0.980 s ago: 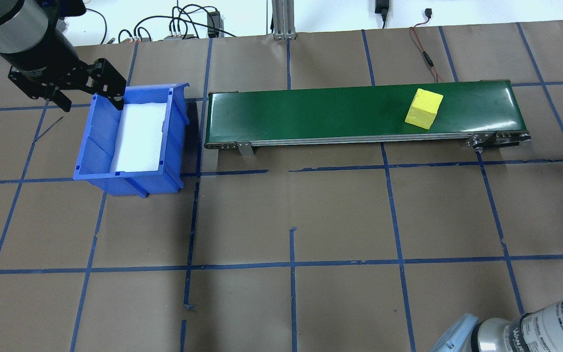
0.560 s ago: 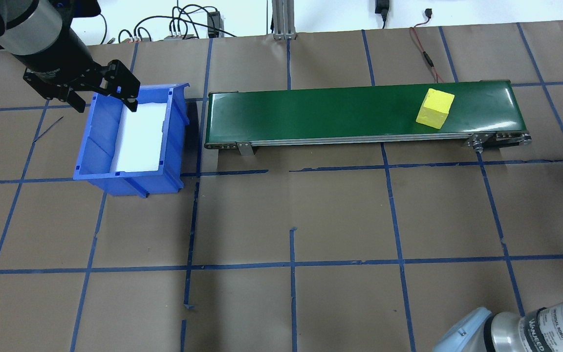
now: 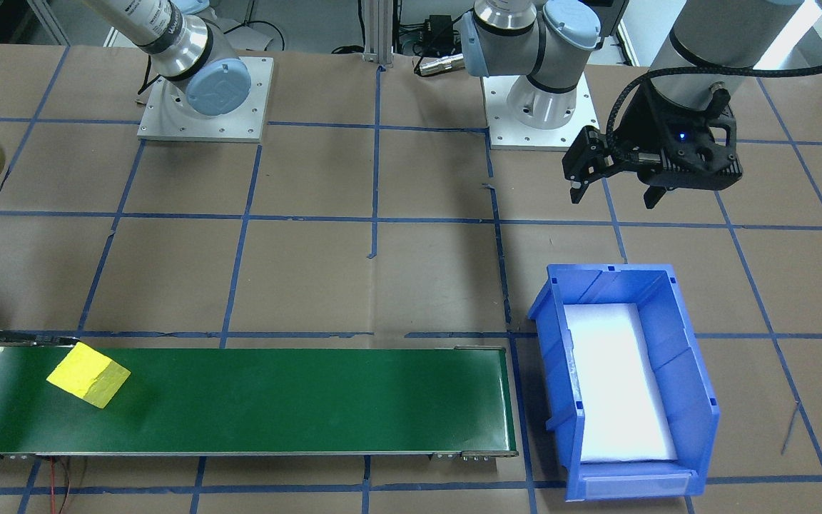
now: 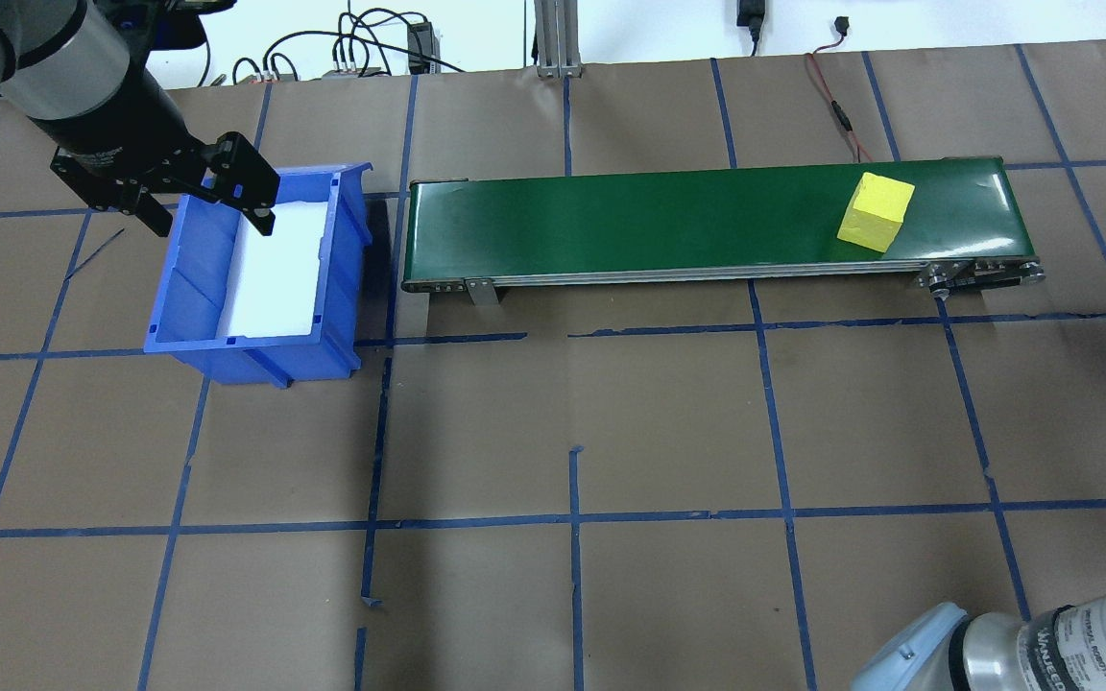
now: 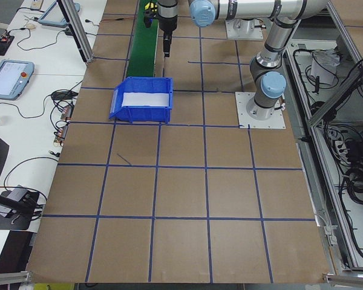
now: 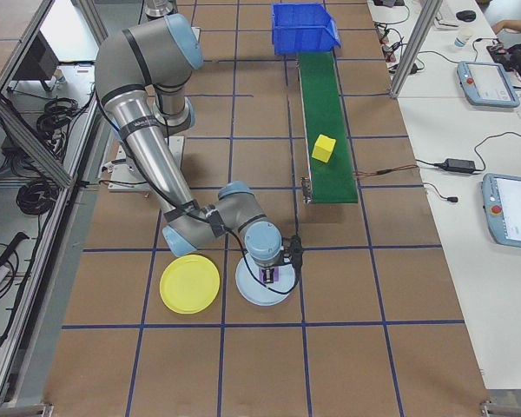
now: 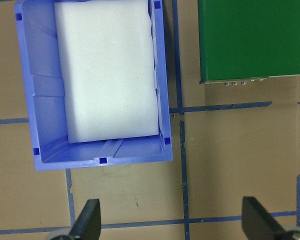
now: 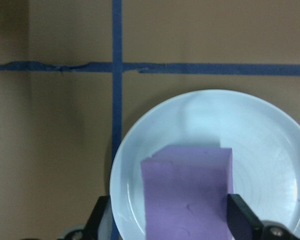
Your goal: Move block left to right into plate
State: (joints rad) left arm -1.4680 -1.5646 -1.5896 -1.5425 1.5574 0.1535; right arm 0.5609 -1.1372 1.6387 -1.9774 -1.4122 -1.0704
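1. The yellow block [image 4: 877,213] is sitting at the right end of the green belt [image 4: 630,221], close to its lower edge.
2. The yellow plate [image 6: 189,285] is lying on the worktop [image 6: 373,347], just beside a pale-blue plate [image 6: 246,294].
3. The left claw [image 4: 212,219] is hanging open high over the lower right corner of the blue bin [image 4: 255,362].
4. The right claw [image 8: 169,222] is straddling a purple block [image 8: 187,195] with its jaws spread, and a gap is showing on the block's left side.

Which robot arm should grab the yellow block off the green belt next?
Probably the right. The yellow block sits near the green belt's end on that arm's side, and the yellow plate lies beside the right gripper. The left gripper hangs open over the blue bin, far away.
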